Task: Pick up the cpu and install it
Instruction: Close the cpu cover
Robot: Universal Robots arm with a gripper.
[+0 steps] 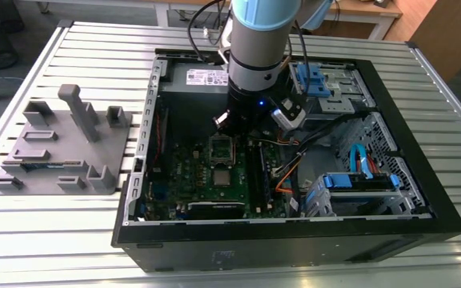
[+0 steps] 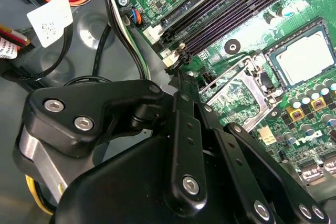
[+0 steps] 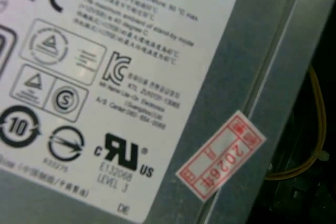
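Surface: slatted metal table, pale grey, ribs running across the exterior view. Room: grey floor behind it and a wooden desk at the far edge.

On the table:
- Open black PC case lying on its side, with a green motherboard inside. Blue-tabbed drive bays are on the exterior view's right. A labelled power supply sits at the far wall.
- Grey moulded fixture on the exterior view's left, beside the case.

Cpu: lies flat in its dark-framed socket on the motherboard. The hinged metal plate beside it stands open.

Gripper: black, inside the case above the board, near the plate and apart from the cpu. Fingers drawn together, holding nothing.
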